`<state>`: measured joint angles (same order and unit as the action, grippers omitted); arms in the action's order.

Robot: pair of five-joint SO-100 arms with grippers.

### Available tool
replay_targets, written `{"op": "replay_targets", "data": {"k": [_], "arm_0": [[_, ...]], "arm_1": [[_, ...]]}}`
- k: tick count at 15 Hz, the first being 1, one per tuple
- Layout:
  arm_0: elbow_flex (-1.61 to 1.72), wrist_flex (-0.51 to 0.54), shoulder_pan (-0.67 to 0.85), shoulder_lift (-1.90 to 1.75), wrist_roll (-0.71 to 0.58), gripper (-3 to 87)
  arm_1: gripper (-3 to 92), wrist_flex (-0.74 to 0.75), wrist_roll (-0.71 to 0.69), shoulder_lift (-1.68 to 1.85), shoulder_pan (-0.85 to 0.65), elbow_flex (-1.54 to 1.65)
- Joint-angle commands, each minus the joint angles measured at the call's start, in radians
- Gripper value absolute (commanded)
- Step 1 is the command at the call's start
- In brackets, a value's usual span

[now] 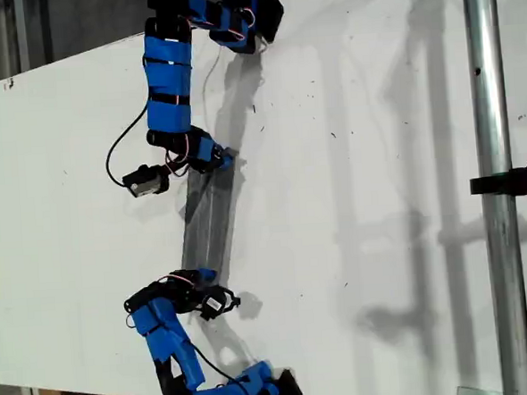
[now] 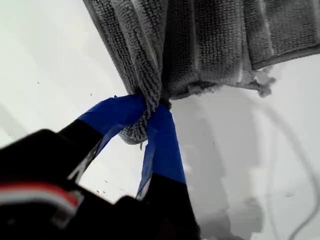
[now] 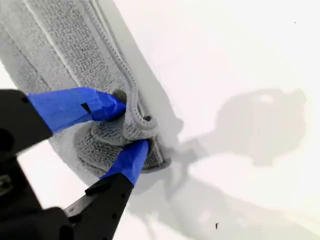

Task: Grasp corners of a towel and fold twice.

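1. My first gripper (image 2: 150, 107) is clenched on a bunched end of the grey towel (image 2: 200, 45). The blue-taped jaws pinch the fabric tight, and the cloth spreads out beyond the tips in folded layers with pale stripes.
2. My second gripper (image 3: 132, 125) is also clamped on the towel (image 3: 65, 55), with a rolled hem edge squeezed between its blue tips.
3. In the exterior view the towel (image 1: 207, 223) is pulled into a narrow grey strip between the two blue arms, one at the view's top and one at its bottom. It sits left of centre over the white table (image 1: 377, 155).
4. I cannot tell from the wrist views which arm is first and which is second.
5. A metal pole (image 1: 491, 148) with a black clamp (image 1: 513, 182) runs down the exterior view's right, well apart from the towel.
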<state>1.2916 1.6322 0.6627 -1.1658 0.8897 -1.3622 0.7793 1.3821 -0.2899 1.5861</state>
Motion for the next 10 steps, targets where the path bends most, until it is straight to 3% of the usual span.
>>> {"op": "replay_targets", "data": {"k": [1, 2, 5, 10], "arm_0": [[0.054, -0.058, 0.02, 0.008, 0.021, 19.7], [0.069, -0.083, 0.051, 0.035, 0.023, 23.2], [0.071, -0.044, 0.12, 0.02, 0.052, 24.4], [0.132, 0.048, 0.127, -0.282, 0.06, 21.0]], "arm_1": [[-0.3, 0.046, 0.023, -0.041, 0.011, -0.003], [0.4, 0.067, 0.031, -0.069, 0.002, -0.006], [22.5, 0.063, 0.049, -0.055, -0.054, -0.017], [28.2, 0.003, 0.051, 0.275, -0.135, 0.149]]}}
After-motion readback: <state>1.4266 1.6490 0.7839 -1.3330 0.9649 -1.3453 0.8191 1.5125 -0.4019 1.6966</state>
